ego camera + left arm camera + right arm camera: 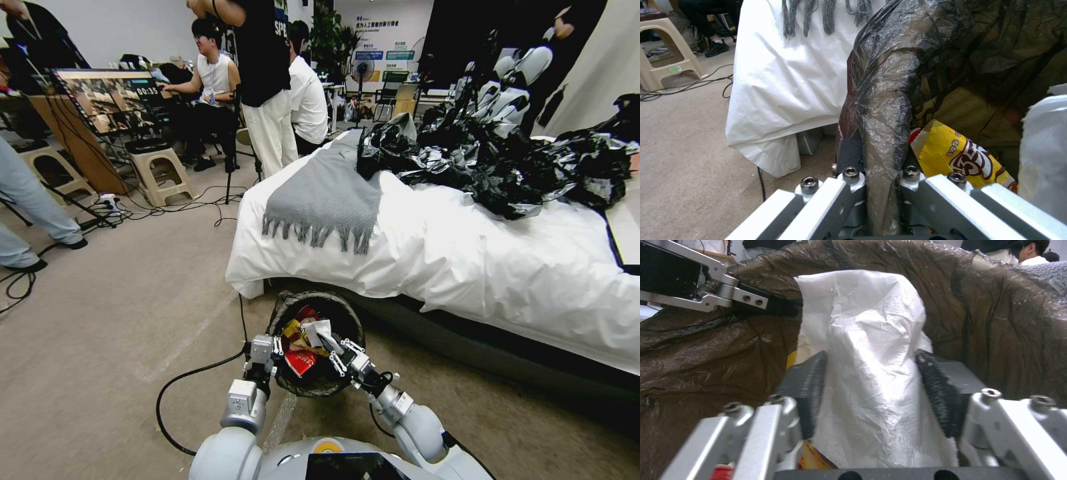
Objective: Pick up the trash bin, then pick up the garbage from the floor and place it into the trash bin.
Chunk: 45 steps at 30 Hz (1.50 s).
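**White paper poised over the bin**

Right gripper [871, 386] is releasing the white paper [867, 340] inside the trash bin [287, 313] beside the bed [467, 267] — let go low, well within the liner. Left gripper [880, 173] clamps the rim — keep it steady.

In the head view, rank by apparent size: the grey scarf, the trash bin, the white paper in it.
Largest to smallest:
1. Grey scarf
2. Trash bin, though it sits nearer the camera, so true size is unsure
3. White paper, being released by the right gripper
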Motion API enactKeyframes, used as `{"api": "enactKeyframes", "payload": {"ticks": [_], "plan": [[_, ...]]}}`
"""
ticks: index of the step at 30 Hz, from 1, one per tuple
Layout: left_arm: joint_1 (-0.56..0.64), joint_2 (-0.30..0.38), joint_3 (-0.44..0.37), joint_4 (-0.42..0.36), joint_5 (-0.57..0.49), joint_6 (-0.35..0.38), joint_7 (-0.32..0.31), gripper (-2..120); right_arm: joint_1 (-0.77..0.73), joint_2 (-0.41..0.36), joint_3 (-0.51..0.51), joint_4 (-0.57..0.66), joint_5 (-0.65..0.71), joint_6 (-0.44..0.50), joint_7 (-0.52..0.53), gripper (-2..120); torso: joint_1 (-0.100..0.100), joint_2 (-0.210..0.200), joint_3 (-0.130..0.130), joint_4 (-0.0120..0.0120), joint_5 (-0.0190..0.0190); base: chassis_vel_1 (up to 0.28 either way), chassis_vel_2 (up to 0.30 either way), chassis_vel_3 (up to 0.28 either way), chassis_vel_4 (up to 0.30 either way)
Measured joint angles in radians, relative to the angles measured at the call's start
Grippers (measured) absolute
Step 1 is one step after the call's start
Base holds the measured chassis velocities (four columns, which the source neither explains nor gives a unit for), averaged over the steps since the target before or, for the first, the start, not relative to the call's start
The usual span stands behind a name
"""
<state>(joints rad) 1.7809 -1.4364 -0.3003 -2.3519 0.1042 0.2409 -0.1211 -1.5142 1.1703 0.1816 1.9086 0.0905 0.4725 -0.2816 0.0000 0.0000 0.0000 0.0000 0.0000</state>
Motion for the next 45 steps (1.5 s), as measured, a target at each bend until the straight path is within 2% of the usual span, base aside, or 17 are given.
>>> {"api": "enactKeyframes", "payload": {"ticks": [1, 4, 5, 8, 9, 11, 13, 14, 20, 29, 37, 45], "plan": [[0.0, 0.0, 0.0, 0.0, 0.0, 0.0, 0.0, 0, 0.0, 0.0, 0.0, 0.0, 0.0, 0.0, 0.0, 58, 0.0, 0.0, 0.0, 0.0, 0.0, 0.0, 0.0, 0.0, 0.0], [0.0, 0.001, 0.0, -0.001, 0.0, 0.0, 0.0, 0, -0.002, 0.001, 0.001, 0.001, -0.002, 0.0, 0.002, 73, 0.0, 0.0, 0.0, 0.0, 0.0, 0.0, 0.0, 0.0, 0.0], [0.0, 0.001, 0.0, -0.001, 0.0, 0.0, 0.0, 0, -0.002, 0.001, 0.001, 0.001, -0.002, 0.0, 0.002, 73, 0.0, 0.0, 0.0, 0.0, 0.0, 0.0, 0.0, 0.0, 0.0], [0.0, 0.002, 0.003, -0.001, 0.0, 0.0, 0.0, 0, -0.005, -0.003, 0.003, 0.004, -0.002, 0.0, 0.003, 88, 0.0, 0.0, 0.0, 0.0, 0.0, 0.0, 0.0, 0.0, 0.0], [0.0, 0.002, 0.003, -0.001, 0.0, 0.0, 0.0, 0, -0.005, -0.003, 0.003, 0.004, -0.002, 0.0, 0.003, 88, 0.0, 0.0, 0.0, 0.0, 0.0, 0.0, 0.0, 0.0, 0.0], [-0.001, 0.003, 0.007, -0.001, 0.0, 0.0, 0.002, 0, -0.006, -0.007, 0.005, 0.007, -0.003, 0.0, 0.003, 97, 0.0, 0.0, 0.0, 0.0, 0.0, 0.0, 0.0, 0.0, 0.0], [-0.001, 0.003, 0.008, -0.001, 0.0, 0.0, 0.002, 0, -0.006, -0.008, 0.006, 0.008, -0.003, 0.001, 0.003, 100, 0.0, 0.0, 0.0, 0.0, 0.0, 0.0, 0.0, 0.0, 0.0], [-0.003, 0.004, 0.007, -0.001, 0.001, 0.0, 0.001, 0, -0.007, -0.012, 0.009, 0.011, -0.003, 0.001, 0.004, 106, 0.0, 0.0, 0.0, -0.0001, 0.0, 0.0, 0.0, 0.0, 0.0], [-0.005, 0.006, 0.006, -0.002, 0.001, 0.0, 0.001, 0, -0.007, -0.019, 0.014, 0.02, -0.003, 0.002, 0.004, 113, 0.0, 0.0, 0.0, 0.0, 0.0001, 0.0, 0.0, 0.0, 0.0], [-0.005, 0.007, 0.005, -0.002, 0.0, 0.002, 0.001, 0, -0.007, -0.013, 0.019, 0.047, -0.012, 0.012, 0.003, 114, 0.0, 0.0, 0.0, 0.0, 0.0, 0.0, 0.0, 0.0, 0.0], [-0.004, 0.003, 0.012, -0.002, 0.002, 0.003, 0.002, 0, -0.01, -0.001, 0.022, 0.038, -0.047, 0.03, 0.003, 101, 0.0, 0.0, 0.0, 0.0, 0.0, 0.0, 0.0, 0.0, 0.0], [-0.003, 0.004, 0.004, -0.003, 0.0, 0.003, 0.001, 0, -0.013, 0.001, 0.043, 0.052, -0.052, 0.045, 0.006, 100, 0.0, 0.0, 0.0, 0.0, 0.0, 0.0, 0.0, 0.0, 0.0]]}}
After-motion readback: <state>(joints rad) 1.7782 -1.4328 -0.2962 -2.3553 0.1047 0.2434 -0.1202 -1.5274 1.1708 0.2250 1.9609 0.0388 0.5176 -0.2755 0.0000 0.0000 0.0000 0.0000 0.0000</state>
